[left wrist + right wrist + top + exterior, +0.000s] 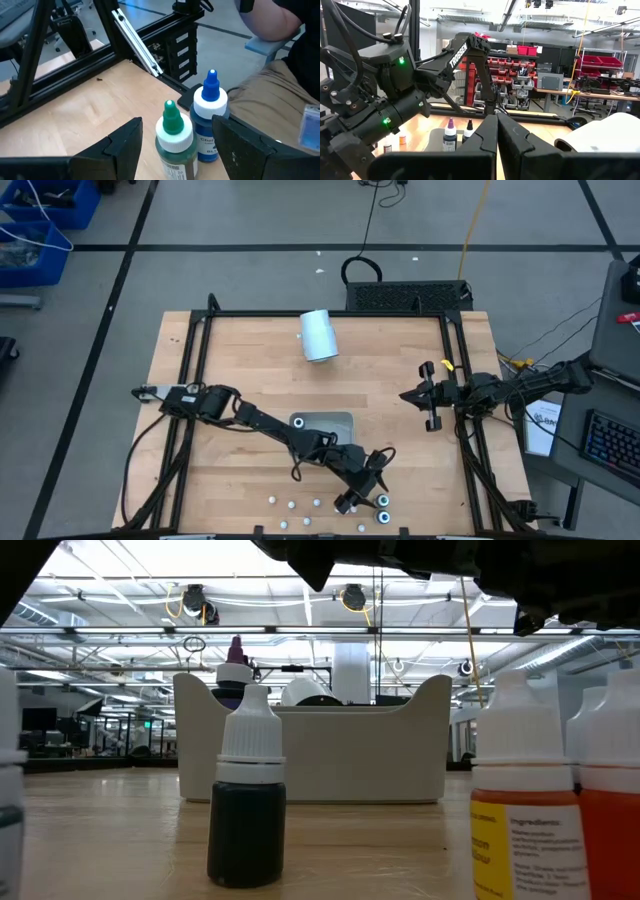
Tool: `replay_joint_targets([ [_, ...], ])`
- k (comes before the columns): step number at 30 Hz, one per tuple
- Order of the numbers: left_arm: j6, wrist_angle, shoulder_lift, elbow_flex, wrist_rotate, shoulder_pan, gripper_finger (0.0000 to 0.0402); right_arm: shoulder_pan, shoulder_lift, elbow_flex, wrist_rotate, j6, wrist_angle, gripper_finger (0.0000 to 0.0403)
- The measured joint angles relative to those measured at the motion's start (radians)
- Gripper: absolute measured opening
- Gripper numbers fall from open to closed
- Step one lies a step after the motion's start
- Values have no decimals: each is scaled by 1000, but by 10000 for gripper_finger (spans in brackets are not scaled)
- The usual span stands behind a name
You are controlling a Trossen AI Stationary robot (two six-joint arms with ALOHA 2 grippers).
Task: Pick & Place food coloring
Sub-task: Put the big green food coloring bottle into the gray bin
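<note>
"TROSSEN" showed on the left arm (465, 52). Left gripper (177, 145), jaws spread, straddled a green-capped food coloring bottle (173, 137) near the table's (240, 360) front edge; right gripper (497, 145) pressed together, idle.

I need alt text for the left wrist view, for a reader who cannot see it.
The left gripper is open around a green-capped food coloring bottle standing on the wooden table. A blue-capped bottle stands just beyond it near the table edge, and a seated person's leg shows behind.
</note>
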Motion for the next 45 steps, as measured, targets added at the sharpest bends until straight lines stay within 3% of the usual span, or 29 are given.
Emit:
replay_joint_targets([
  [8, 41, -90, -132, 0, -117, -10, 241, 0, 1, 0, 0, 0, -6, 0],
  [17, 65, -561, -502, 0, -593, -75, 241, 0, 6, 0, 0, 0, -16, 0],
  [20, 24, -617, -628, -50, -702, -107, 231, 0, 6, 0, 0, 0, -15, 0],
  [27, -17, -521, -968, -349, -823, -161, 159, 0, 6, 0, 0, 0, -15, 0],
  [37, -103, -156, -1471, -1019, -987, -212, 17, 0, 6, 0, 0, 11, -16, 0],
  [40, -100, -75, -1591, -1188, -1019, -217, 8, 0, 6, 0, 0, 25, -16, 0],
  [45, -56, 1, -1792, -1365, -1062, -188, 4, 0, 6, 0, 0, 27, -16, 0],
])
